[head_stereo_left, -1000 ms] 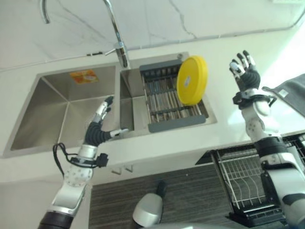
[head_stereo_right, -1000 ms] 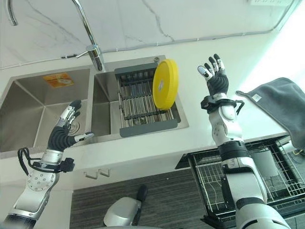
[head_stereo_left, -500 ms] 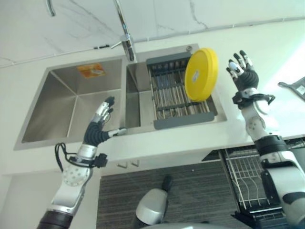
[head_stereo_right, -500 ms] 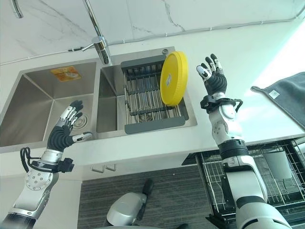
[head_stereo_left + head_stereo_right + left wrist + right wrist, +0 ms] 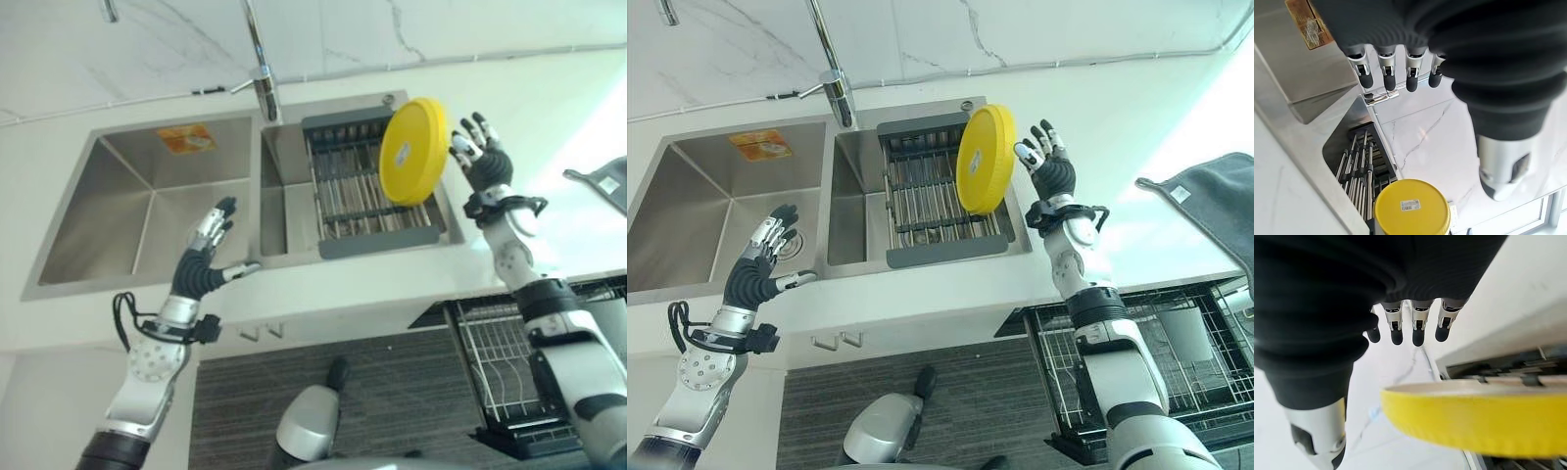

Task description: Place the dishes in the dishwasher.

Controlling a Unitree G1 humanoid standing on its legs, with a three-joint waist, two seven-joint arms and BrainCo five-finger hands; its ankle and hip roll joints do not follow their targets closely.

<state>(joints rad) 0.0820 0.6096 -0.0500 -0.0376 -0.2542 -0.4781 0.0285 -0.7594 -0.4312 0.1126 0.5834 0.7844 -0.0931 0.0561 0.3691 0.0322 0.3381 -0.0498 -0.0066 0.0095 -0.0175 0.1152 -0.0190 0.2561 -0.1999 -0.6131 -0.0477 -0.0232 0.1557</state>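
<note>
Yellow plate (image 5: 413,152): smooth round disc standing on edge, tilted, in the grey slatted drying rack (image 5: 358,196) in the steel sink's (image 5: 147,211) right basin
Right hand (image 5: 477,162): fingers spread, holding nothing, just right of the plate's rim; the nearer hand
Left hand (image 5: 204,257): relaxed, empty, well left at the sink's near edge
Dishwasher rack (image 5: 1136,367): wire, pulled out, near right

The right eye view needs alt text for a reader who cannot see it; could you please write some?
A yellow plate stands on edge in a dish rack over the right basin of a steel sink, with the robot's open right hand raised just beside it. The left hand hovers open at the sink's front edge; a pulled-out dishwasher rack shows lower right.
</note>
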